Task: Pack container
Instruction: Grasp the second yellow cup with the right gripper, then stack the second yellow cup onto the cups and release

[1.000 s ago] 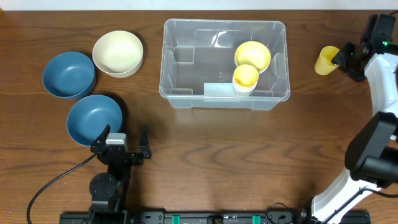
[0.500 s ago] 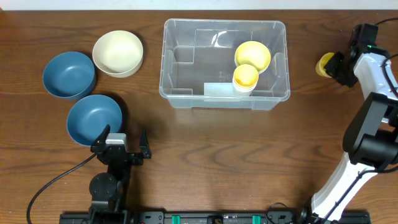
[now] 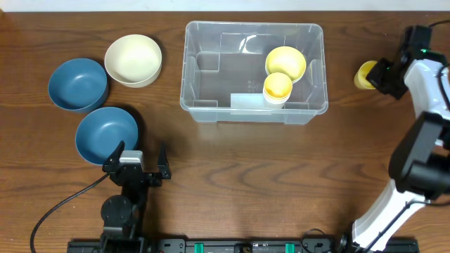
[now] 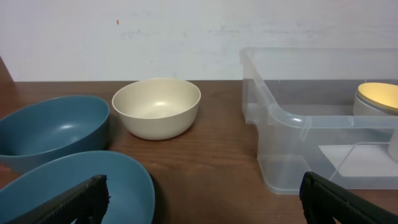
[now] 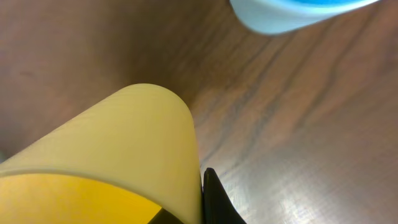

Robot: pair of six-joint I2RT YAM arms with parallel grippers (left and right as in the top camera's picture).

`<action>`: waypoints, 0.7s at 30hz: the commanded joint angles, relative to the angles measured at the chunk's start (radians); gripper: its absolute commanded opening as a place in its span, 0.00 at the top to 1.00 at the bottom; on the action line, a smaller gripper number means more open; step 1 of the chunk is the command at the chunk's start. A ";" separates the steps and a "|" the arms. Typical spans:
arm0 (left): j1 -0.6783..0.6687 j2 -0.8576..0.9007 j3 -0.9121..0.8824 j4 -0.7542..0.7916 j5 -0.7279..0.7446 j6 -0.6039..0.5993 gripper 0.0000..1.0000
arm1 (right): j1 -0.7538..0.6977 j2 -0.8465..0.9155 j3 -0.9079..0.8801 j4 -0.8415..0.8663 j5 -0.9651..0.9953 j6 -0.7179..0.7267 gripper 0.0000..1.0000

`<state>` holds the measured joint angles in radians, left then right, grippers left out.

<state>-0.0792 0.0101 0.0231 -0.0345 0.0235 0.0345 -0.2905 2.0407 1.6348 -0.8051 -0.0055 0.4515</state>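
The container (image 3: 191, 70), a large clear bin, stands at the table's back middle and shows at the right of the left wrist view (image 4: 292, 134). Inside it lie a yellow bowl (image 3: 285, 62) and a yellow cup (image 3: 277, 87). Another yellow cup (image 3: 363, 74) stands right of the bin. My right gripper (image 3: 378, 74) is shut on this cup's wall (image 5: 124, 149), with one black finger (image 5: 214, 199) pressed against the outside. My left gripper (image 3: 139, 152) rests near the front left, open, nothing between its fingers (image 4: 81, 199).
Two blue bowls (image 3: 77, 84) (image 3: 107, 133) and a cream bowl (image 3: 133, 60) sit left of the bin, the nearer blue bowl (image 4: 74, 186) just ahead of my left gripper. A pale blue rounded edge (image 5: 292, 12) shows beyond the held cup.
My right gripper has moved in on the yellow cup at the right and shut on its wall; the cup shifted a little. The left arm has not moved.
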 commanded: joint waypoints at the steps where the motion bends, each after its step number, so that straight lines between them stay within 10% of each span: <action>1: 0.005 -0.006 -0.019 -0.037 -0.011 0.014 0.02 | 0.008 -0.191 0.008 -0.024 -0.031 -0.029 0.99; 21: 0.005 -0.006 -0.019 -0.037 -0.011 0.014 0.02 | 0.455 -0.412 -0.003 -0.121 -0.172 -0.056 0.99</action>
<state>-0.0792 0.0101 0.0231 -0.0345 0.0235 0.0345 0.1158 1.6108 1.6405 -0.9222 -0.1791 0.4118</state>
